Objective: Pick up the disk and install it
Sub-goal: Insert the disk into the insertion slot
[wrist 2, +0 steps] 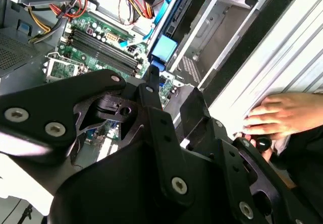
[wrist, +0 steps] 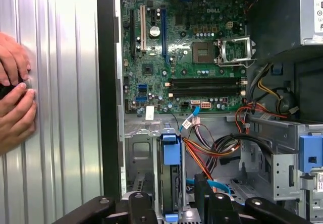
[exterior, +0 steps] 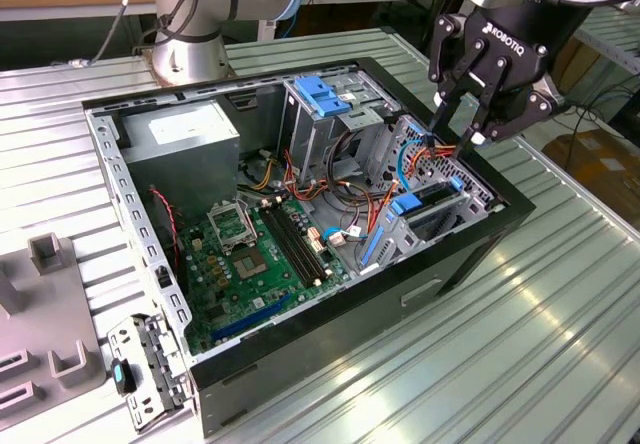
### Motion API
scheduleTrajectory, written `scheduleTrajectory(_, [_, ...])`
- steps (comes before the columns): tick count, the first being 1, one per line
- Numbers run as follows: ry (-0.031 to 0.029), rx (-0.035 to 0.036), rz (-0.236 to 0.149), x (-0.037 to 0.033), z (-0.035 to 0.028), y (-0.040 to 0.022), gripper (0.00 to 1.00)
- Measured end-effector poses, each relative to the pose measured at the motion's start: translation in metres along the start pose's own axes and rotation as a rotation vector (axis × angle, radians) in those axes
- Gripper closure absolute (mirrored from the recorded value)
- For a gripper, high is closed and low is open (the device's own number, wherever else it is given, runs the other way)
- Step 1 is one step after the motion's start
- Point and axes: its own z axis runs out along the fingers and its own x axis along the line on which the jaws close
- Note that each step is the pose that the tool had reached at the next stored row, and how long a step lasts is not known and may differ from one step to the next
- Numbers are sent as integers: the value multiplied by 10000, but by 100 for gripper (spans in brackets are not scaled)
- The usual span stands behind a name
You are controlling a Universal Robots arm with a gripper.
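Empty pincer (exterior: 462, 132) above the drive bay, with the disk (exterior: 405, 205) seated inside the open computer case (exterior: 120, 194).
The pincer's fingers stand apart, gripping nothing, and it hangs just over the bay at the case's corner on the exterior view's right. In the first wrist view the disk (wrist: 171, 181) stands on edge in its slot, its blue tab toward the motherboard (wrist: 186, 47). Orange cables (wrist: 202, 156) run just beside it and the case's black wall is near. Bare ribbed desk (exterior: 560, 294) lies open beyond that wall, and a person's hands (wrist: 15, 113) rest there. The power supply (exterior: 180, 134) bears a white sticker, and the pincer's body carries white lettering.
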Motion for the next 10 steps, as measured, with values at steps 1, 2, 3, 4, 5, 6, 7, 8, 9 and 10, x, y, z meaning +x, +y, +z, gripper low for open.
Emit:
scheduleTrajectory(1, [1,0,0,1,16,0,55])
scheduleTrajectory(2, [-1,0,1,4,57,1,57])
scheduleTrajectory(3, [1,0,0,10,88,1,64])
scheduleTrajectory(4, [2,0,-1,38,133,-3,76])
scheduleTrajectory(5, [2,0,-1,60,160,-6,82])
scheduleTrajectory(6, [0,0,-1,76,180,-8,82])
scheduleTrajectory(7, [-1,0,0,94,204,-13,89])
scheduleTrajectory(8, [0,0,0,108,242,-35,89])
scheduleTrajectory(9, [1,0,0,108,268,-71,89])
scheduleTrajectory(10, [1,0,0,107,291,-102,89])
